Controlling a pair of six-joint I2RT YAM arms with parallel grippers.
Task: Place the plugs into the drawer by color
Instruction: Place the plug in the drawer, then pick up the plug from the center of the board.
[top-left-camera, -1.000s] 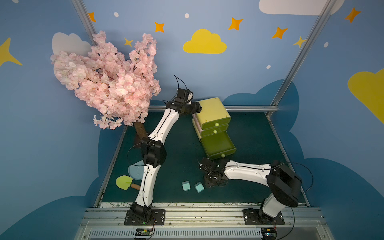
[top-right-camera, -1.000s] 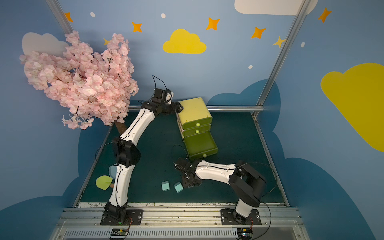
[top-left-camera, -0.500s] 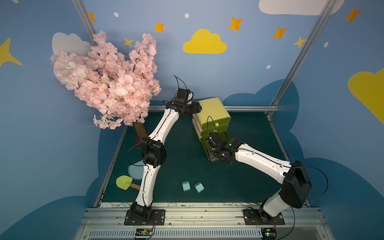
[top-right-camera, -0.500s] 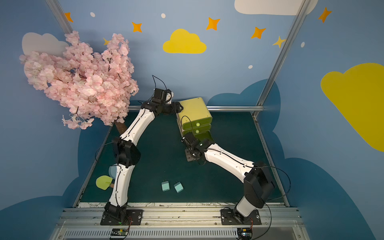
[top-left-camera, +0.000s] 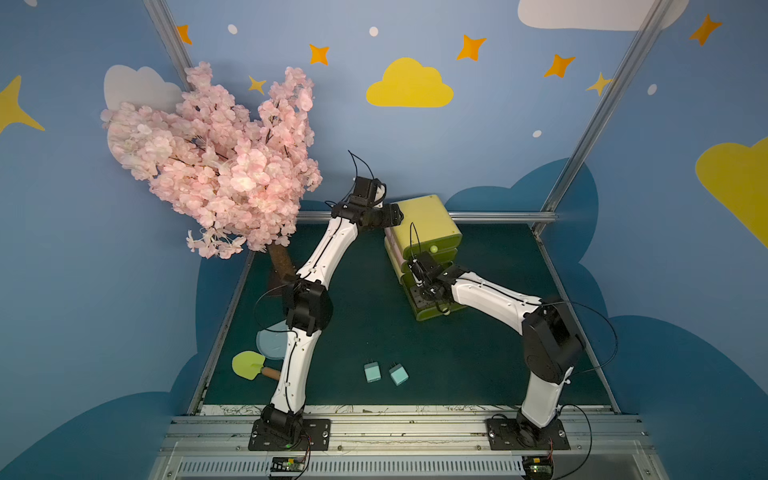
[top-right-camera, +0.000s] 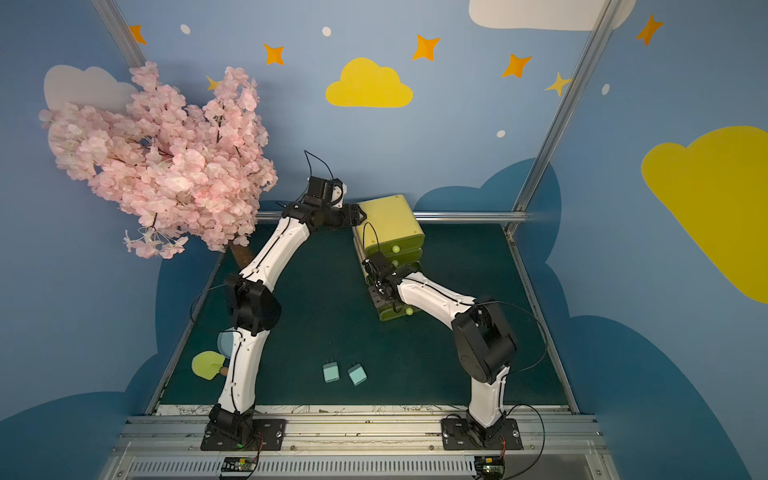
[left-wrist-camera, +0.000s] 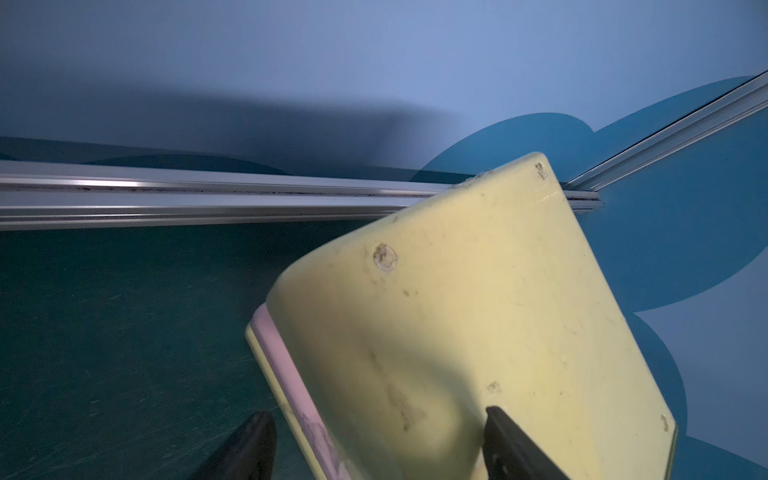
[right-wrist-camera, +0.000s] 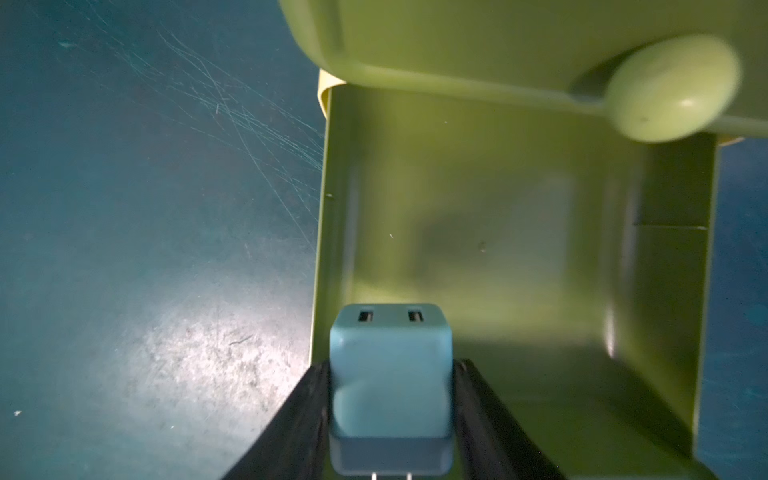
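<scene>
**Blue plug held over the open bottom drawer**

In both top views the left arm is stretched far to the back. The left gripper (top-left-camera: 392, 216) is at the rear corner of the cabinet (top-left-camera: 428, 220), on the side toward the pink tree (top-left-camera: 216, 166). The right arm is bent at the elbow, and its forearm goes down to the pulled-out bottom drawer (top-left-camera: 432, 313), where the right gripper (top-left-camera: 419, 291) hangs above the cavity. Two blue plugs (top-left-camera: 372, 371) (top-left-camera: 399, 374) lie near together on the green mat (top-left-camera: 478, 365), well apart from the cabinet, with free mat all around them.

In the left wrist view the left gripper's jaws stand apart. One finger (left-wrist-camera: 511, 449) is over the cabinet's pale top; I cannot tell if it presses. The other finger (left-wrist-camera: 249, 449) is beside the cabinet's side edge, with a strip of mat between them.

In the right wrist view, which is a little blurred, the right gripper is closed on the held plug (right-wrist-camera: 390, 374), one finger (right-wrist-camera: 303, 424) on each side, and the prongs point back to the wrist. The plug is over the drawer, just beside one side wall. The rest of the drawer floor is free. The knob (right-wrist-camera: 673, 83) of the drawer above overhangs the far end.
</scene>
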